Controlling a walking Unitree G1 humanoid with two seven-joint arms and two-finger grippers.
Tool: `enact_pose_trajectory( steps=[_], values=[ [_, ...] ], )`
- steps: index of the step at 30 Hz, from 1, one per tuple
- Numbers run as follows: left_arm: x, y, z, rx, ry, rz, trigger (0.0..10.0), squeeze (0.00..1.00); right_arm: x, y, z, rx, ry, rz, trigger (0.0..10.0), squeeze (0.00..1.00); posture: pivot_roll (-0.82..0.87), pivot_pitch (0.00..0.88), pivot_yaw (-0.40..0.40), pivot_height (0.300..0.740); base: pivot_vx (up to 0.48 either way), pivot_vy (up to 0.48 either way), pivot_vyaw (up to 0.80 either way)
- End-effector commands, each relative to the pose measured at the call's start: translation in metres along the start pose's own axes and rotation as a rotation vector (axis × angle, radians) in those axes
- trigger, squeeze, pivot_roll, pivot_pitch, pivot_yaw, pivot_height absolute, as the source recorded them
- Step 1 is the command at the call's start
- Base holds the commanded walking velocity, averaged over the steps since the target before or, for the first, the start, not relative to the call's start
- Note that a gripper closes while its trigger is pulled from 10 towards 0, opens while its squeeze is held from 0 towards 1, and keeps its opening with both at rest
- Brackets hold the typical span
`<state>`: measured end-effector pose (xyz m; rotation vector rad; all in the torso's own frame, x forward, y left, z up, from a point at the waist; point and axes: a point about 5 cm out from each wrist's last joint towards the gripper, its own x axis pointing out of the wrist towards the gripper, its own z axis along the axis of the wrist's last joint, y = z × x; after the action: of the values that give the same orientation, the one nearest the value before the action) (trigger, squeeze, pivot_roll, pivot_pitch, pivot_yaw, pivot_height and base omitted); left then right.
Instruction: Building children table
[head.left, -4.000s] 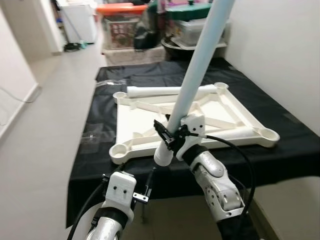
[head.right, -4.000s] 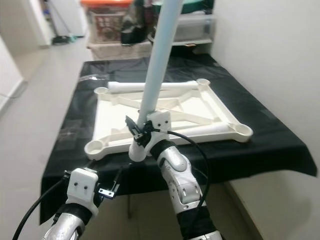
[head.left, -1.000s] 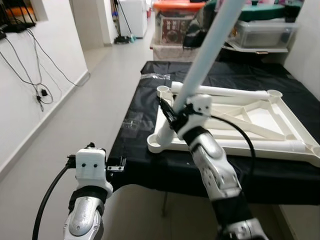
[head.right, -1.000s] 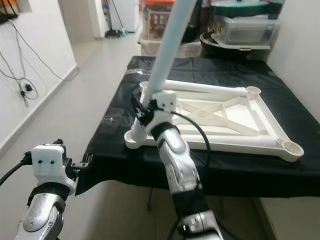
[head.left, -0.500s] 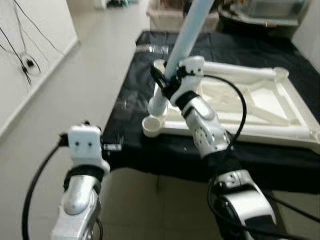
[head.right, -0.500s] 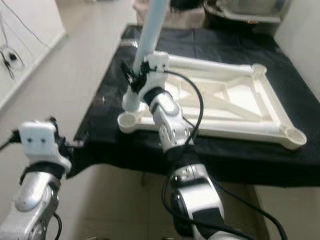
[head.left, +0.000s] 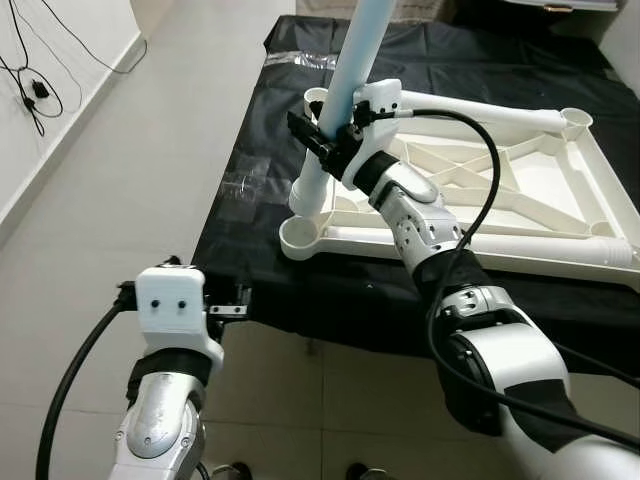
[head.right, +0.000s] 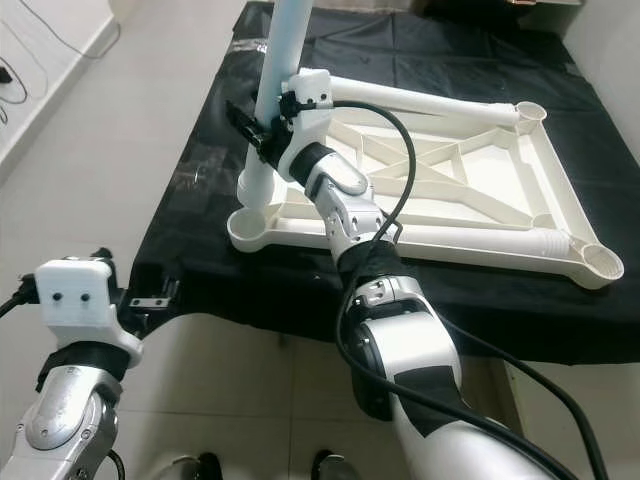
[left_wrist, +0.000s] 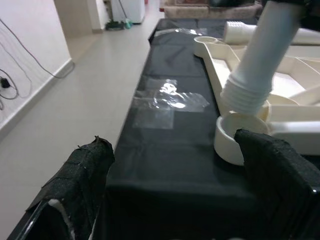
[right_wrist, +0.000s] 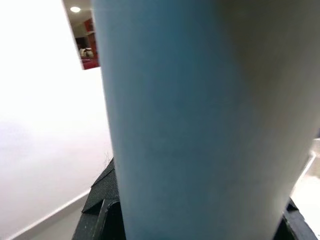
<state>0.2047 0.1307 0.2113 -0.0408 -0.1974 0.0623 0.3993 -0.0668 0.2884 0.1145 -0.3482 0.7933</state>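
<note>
Moved sideways since a moment ago, the table leg now hangs just above the near corner socket of the upturned tabletop. Left tool is nearest, fingers spread, empty. Beyond, right tool, arm outstretched, clamps the leg.

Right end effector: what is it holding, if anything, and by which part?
The right end effector grips the light blue table leg near its lower white threaded end, just above the tabletop's corner socket.
</note>
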Motion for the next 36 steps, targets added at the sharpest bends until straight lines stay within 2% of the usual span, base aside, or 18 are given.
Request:
enact_pose_trajectory(
  steps=[1,5,9,16,24,28,36],
  values=[
    [-0.005,-0.004,-0.002,-0.049,0.031,0.019,10.0,0.00,0.002,0.001,0.006,0.011,-0.011,0.051,10.0,0.00,-0.03,0.285,-0.064,0.740,0.000,0.000,0.00],
    [-0.009,-0.006,-0.001,-0.044,0.046,0.006,10.0,0.00,0.001,-0.001,0.013,0.061,-0.031,0.162,10.0,0.00,0.00,0.283,-0.063,0.740,0.000,0.000,0.00],
    [-0.011,-0.006,-0.001,-0.041,0.052,0.003,10.0,0.00,0.003,-0.001,0.017,0.063,-0.043,0.199,10.0,0.00,-0.01,0.284,-0.054,0.740,0.000,0.000,0.00],
    [-0.014,-0.007,-0.001,-0.042,0.066,0.005,10.0,0.00,0.008,0.010,0.011,0.076,-0.016,0.295,10.0,0.00,0.00,0.285,-0.059,0.740,0.000,0.000,0.00],
    [-0.018,-0.007,0.000,-0.040,0.077,0.012,10.0,0.00,0.007,0.013,0.006,0.074,0.016,0.355,10.0,0.00,0.00,0.294,-0.060,0.740,0.000,0.000,0.00],
    [-0.019,-0.007,-0.001,-0.038,0.083,0.013,10.0,0.00,0.007,0.012,0.007,0.049,0.031,0.367,10.0,0.00,0.00,0.296,-0.060,0.740,0.000,0.000,0.00],
    [-0.021,-0.006,-0.002,-0.035,0.094,0.025,10.0,0.00,0.009,0.006,0.021,-0.024,0.041,0.376,10.0,0.00,0.00,0.310,-0.062,0.740,0.000,0.000,0.00]
  ],
)
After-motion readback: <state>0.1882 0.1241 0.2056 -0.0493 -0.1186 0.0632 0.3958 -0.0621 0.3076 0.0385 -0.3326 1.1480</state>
